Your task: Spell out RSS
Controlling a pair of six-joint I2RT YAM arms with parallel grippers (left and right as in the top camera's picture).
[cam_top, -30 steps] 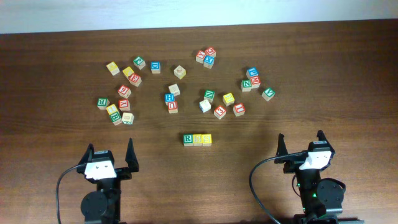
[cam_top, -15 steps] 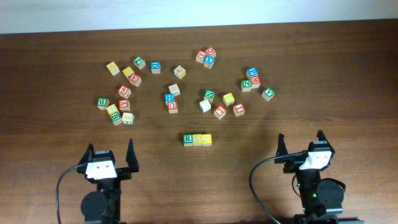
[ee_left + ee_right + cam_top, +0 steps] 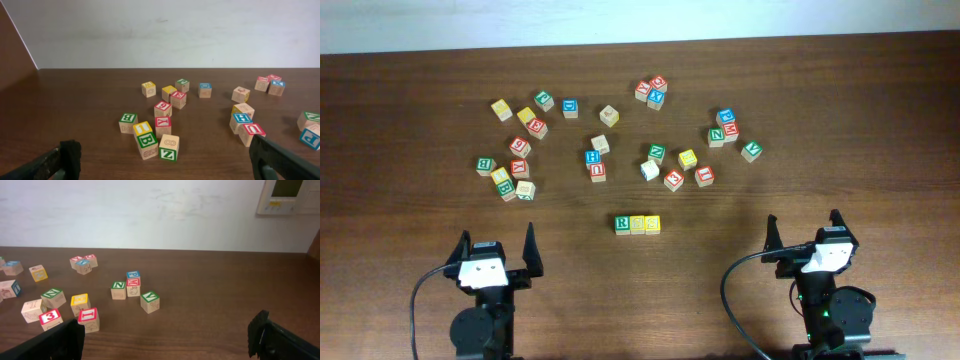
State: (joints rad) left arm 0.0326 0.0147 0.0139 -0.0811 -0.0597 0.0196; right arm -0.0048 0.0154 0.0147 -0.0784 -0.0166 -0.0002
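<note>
Nothing has moved since a second ago: our RSS row (image 3: 638, 224) lies on the table (image 3: 400, 300), left claw (image 3: 497, 238) wide well to its left, right claw (image 3: 803, 220) wide well to its right

**A:** Entry one: row of three cubes (image 3: 637, 224), set side to side and touching. Access?

**B:** Bare table (image 3: 400, 230) all round it. Nearest neighbour is the red-edged 3 cube (image 3: 673, 180), well apart, behind and to the right.

**A:** Entry two: approach lanes.

**B:** Left gripper (image 3: 497, 238) and right gripper (image 3: 803, 222) both have their jaws spread wide, with plain wood between each and the row.

**A:** Entry three: obstructions.

**B:** Left cluster (image 3: 503, 180) is packed, several cubes touching. The blue-and-red pair (image 3: 595, 164) sits mid-table. The right group (image 3: 687, 158) has three cubes touching, with one green-edged cube apart.
</note>
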